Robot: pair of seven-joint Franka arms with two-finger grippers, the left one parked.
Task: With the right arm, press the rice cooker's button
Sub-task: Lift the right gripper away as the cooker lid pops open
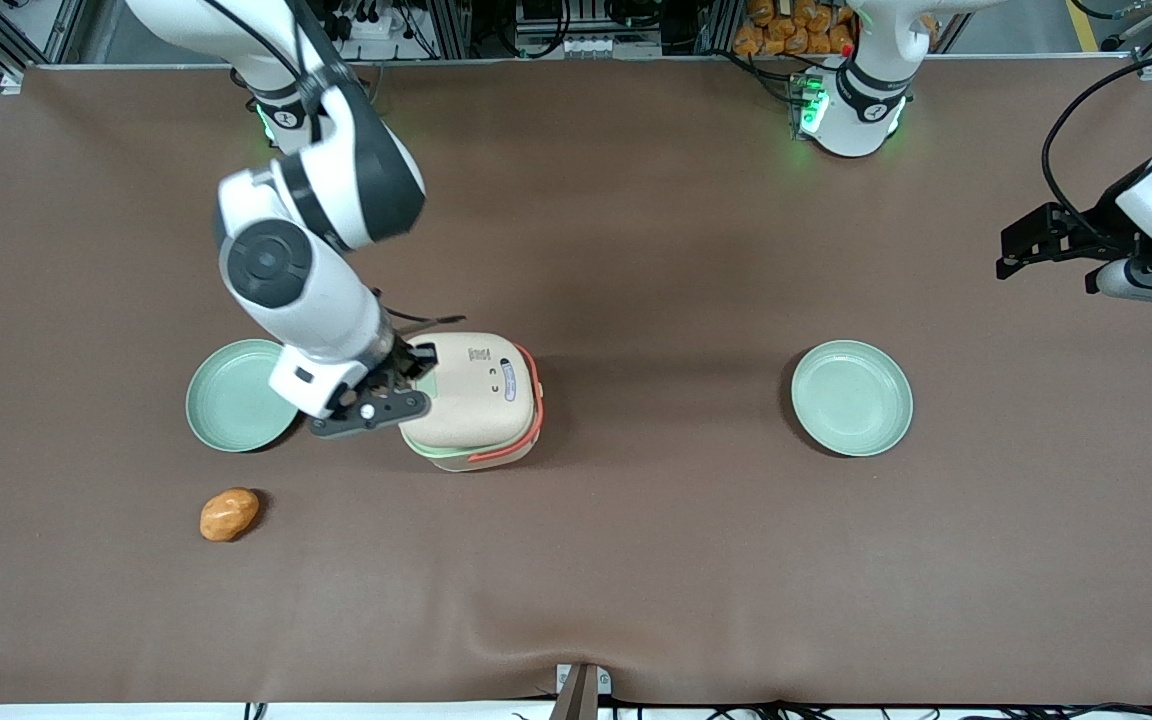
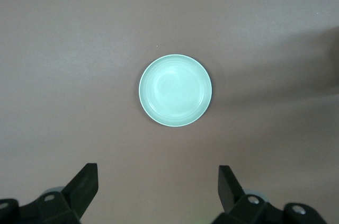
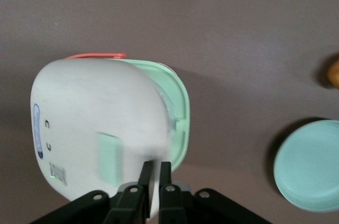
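Note:
The rice cooker (image 1: 471, 395) stands mid-table, cream-beige with a coral-orange handle (image 1: 533, 400) and a pale green rim (image 1: 433, 452). My right arm (image 1: 296, 280) reaches down to it from above. Its black gripper (image 1: 419, 362) is at the cooker's edge on the working arm's side. In the right wrist view the gripper (image 3: 155, 166) is shut, its fingertips against the cream lid (image 3: 90, 118) close to a pale green rectangular patch (image 3: 110, 158). The lid looks tilted off the green rim (image 3: 180, 107). I cannot tell whether the patch is the button.
A mint-green plate (image 1: 236, 395) lies beside the cooker toward the working arm's end, partly under the wrist, and shows as (image 3: 310, 166). An orange lump (image 1: 229, 514) lies nearer the front camera. A second plate (image 1: 851, 397) lies toward the parked arm's end.

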